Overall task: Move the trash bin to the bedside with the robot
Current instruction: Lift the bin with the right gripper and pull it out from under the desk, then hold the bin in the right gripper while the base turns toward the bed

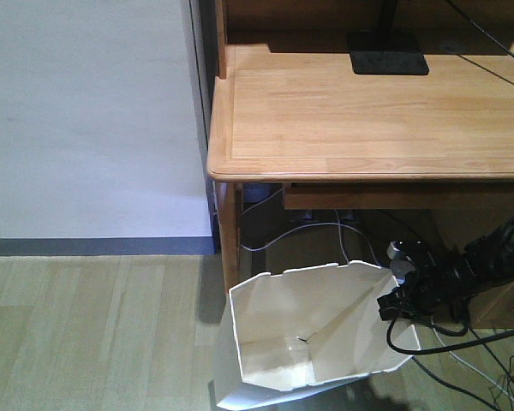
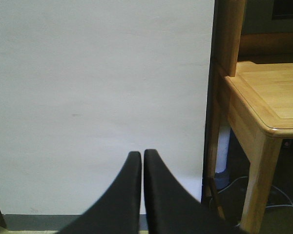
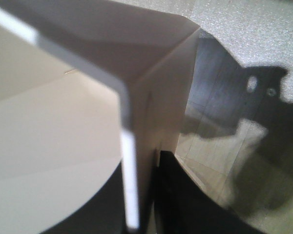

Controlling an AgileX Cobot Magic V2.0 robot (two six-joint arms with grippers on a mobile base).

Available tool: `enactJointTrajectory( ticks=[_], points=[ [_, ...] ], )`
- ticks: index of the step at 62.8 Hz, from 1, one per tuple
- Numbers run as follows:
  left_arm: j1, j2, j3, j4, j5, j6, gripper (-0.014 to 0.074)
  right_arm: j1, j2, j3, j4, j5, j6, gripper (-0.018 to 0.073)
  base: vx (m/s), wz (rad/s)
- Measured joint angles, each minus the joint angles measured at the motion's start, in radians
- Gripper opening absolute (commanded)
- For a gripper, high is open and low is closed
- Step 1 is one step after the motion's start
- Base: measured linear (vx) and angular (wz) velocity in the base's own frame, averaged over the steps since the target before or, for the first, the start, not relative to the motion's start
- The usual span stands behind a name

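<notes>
- the trash bin [image 1: 317,334] hangs above the wood floor [image 1: 94,334] just beside the desk leg [image 1: 230,231] at the left end of the desk [image 1: 368,120], in front of the cables [image 1: 325,227] under it; it looks tipped, mouth turned toward the front camera
- the right gripper [image 1: 400,298] is at the bin's right rim; in the right wrist view its black fingers [image 3: 185,209] stand one on either side of the thin white wall, closed down onto it, so it has hold of the bin by the rim
- the left gripper [image 2: 142,195] has its fingers pressed together with nothing between them, pointing at the white wall [image 2: 97,97] left of the desk
- step in hand, as i judge it: bin gripped, carry to the bedside not yet done; no bed shows in any view
- the next move calls for the base to back off from the desk and turn toward the bed, keeping the bin clear of the desk leg and cables; the thin wall may flex or slip in the pinch
</notes>
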Motion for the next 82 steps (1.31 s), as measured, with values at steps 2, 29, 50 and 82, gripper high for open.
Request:
enactJointTrajectory(
  ticks=[2, 29, 50, 82],
  points=[
    [0.000, 0.000, 0.000, 0.000, 0.000, 0.000, -0.0006, 0.000, 0.000, -0.001, 0.001, 0.001, 0.001, -0.0006, 0.00, 0.00],
    [0.000, 0.000, 0.000, 0.000, 0.000, 0.000, -0.0006, -0.001, 0.000, -0.001, 0.000, 0.001, 0.001, -0.0006, 0.00, 0.02],
    [0.000, 0.000, 0.000, 0.000, 0.000, 0.000, -0.0006, -0.001, 0.000, -0.001, 0.002, -0.002, 0.002, -0.0006, -0.05, 0.21],
    [0.000, 0.000, 0.000, 0.000, 0.000, 0.000, -0.0006, -0.001, 0.000, -0.001, 0.001, 0.002, 0.001, -0.0006, -0.09, 0.44]
  ],
)
